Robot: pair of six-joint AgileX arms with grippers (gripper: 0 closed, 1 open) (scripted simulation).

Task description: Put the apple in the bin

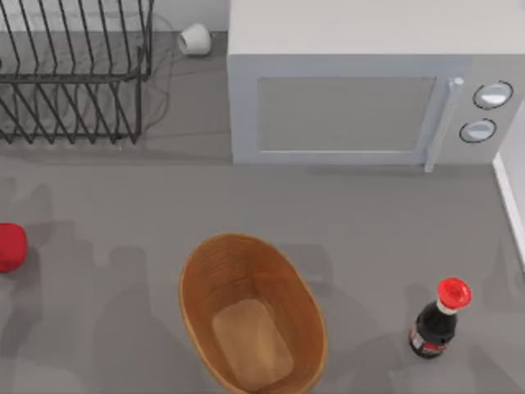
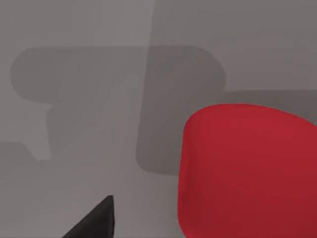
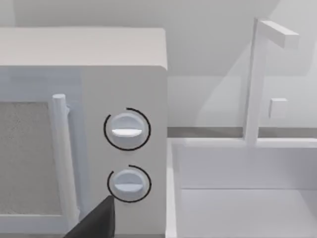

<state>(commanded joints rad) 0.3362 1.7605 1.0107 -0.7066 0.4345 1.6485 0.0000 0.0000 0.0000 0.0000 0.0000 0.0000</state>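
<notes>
The bright-red apple (image 1: 10, 246) lies on the grey table at the far left edge of the top view, level with the upper rim of the bin. The left wrist view shows the apple (image 2: 247, 168) close up on the table, with a dark piece of my left gripper (image 2: 94, 220) beside it and apart from it. The oval brown bin (image 1: 197, 304) stands at the front middle of the table, its lighter bottom bare. A dark piece of my right gripper (image 3: 94, 220) shows in the right wrist view, facing the microwave.
A black wire rack (image 1: 74, 74) stands at the back left and a small white cup (image 1: 195, 38) lies beside it. The grey microwave (image 1: 344, 107) takes up the back middle and right. At the front right stands a dark bottle (image 1: 435, 324) with a red cap. A white basin (image 3: 237, 198) lies to the right of the microwave.
</notes>
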